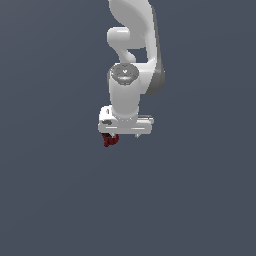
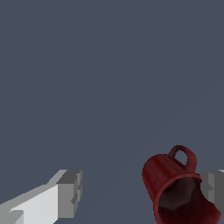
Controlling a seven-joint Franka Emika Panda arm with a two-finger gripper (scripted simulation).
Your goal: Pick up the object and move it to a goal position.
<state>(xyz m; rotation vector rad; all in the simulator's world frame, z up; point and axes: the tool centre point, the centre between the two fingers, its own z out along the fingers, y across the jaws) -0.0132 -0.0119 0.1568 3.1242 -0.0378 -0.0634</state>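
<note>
White arm's end effector [image 1: 125, 131] points down, fingers wide apart, gripping nothing. Small dark red mug with loop handle [image 2: 181, 188] lies on its side on the plain grey table [image 1: 200, 200], just beside one grey finger pad [image 2: 212, 186], near mid-table; contact unclear. Other pad [image 2: 70, 192] well apart. Exterior view: mug mostly hidden under the hand; table edges out of frame.

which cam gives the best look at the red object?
Wrist view. There the red object reads clearly as a mug with a handle and a dark open mouth, sitting against one finger of the gripper. The exterior view shows only a small dark red lump poking out under the gripper, shape unreadable.
</note>
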